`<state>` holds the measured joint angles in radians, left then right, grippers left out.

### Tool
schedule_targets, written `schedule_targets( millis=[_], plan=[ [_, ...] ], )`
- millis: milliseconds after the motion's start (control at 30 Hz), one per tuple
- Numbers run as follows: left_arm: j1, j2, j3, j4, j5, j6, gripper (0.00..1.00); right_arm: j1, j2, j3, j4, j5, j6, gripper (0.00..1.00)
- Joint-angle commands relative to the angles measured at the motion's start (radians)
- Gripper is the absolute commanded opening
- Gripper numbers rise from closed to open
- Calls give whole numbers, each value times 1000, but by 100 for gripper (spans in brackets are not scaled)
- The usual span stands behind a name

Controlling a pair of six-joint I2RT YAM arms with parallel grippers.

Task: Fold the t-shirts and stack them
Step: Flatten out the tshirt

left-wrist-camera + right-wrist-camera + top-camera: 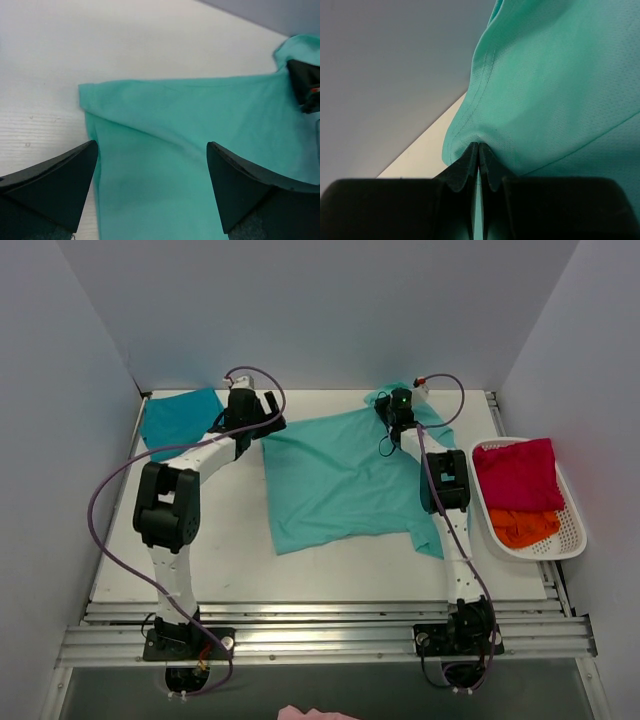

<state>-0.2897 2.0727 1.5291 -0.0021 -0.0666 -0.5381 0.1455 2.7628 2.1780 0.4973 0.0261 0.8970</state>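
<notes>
T-shirt [340, 480] in mint spreads left-to-right, right gripper [478, 146] pinching far edge.

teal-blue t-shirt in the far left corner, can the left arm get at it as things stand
Probably yes. The teal-blue t-shirt lies just beside the left gripper, which is open and empty over a corner of the mint-green t-shirt. Nothing stands between them on the table.

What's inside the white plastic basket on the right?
The white plastic basket holds a crumpled crimson cloth at its far end and an orange cloth at its near end. Anything beneath them is covered.
</notes>
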Motion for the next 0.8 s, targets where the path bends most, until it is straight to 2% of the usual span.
schedule_targets(
  millis=[0,133,533,767],
  plan=[
    [-23,-143,-4,57,-10,23,99,-6,34,-15,-3,23,-4,0],
    [-51,-171,-1,54,19,27,98,-15,37,-20,-3,21,-4,0],
    [-91,27,-76,198,287,-138,98,-40,24,-52,14,12,-9,0],
    [-92,101,-70,171,292,-134,98,-44,24,-55,18,12,-13,0]
  ],
)
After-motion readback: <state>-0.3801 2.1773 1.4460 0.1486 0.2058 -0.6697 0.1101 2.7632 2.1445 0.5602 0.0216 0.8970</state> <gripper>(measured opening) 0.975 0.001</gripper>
